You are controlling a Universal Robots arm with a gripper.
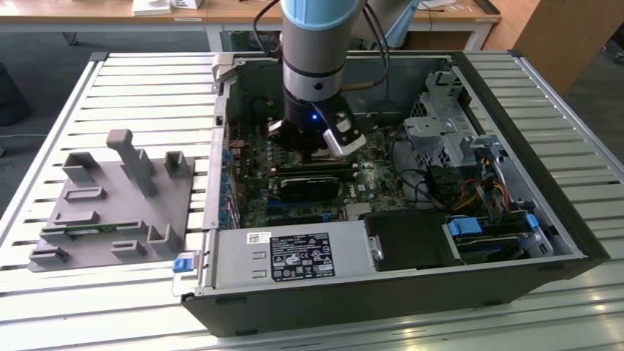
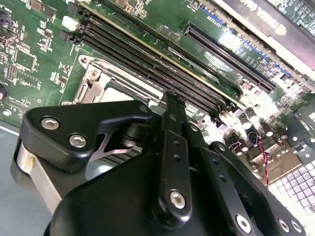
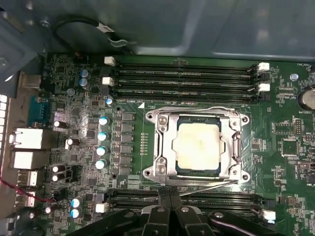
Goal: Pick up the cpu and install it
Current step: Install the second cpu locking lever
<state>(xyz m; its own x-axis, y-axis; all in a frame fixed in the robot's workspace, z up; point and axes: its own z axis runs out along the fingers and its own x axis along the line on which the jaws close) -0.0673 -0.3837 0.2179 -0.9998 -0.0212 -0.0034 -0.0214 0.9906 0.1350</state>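
Observation:
The cpu (image 3: 198, 146), a small square chip with a pale metal top, lies flat inside the socket frame (image 3: 160, 147) on the green motherboard. The metal bracket surrounds it, and a thin lever wire runs along the side nearest my fingers. My gripper (image 3: 170, 195) hangs just above the board beside the socket, over the memory slots. Its black fingers are pressed together with nothing between them. In the second wrist view the shut gripper (image 2: 172, 101) partly hides the socket bracket (image 2: 93, 76). In the exterior view my gripper (image 1: 317, 155) reaches down into the open computer case (image 1: 546, 241).
A grey tray (image 1: 107, 212) sits on the slatted table at the exterior view's left, with a green memory stick (image 1: 93, 230) in it. Inside the case are a dark expansion card (image 1: 307, 183), a power supply (image 1: 292, 256), cables and a drive cage (image 1: 439, 124). Empty memory slots (image 3: 187, 73) flank the socket.

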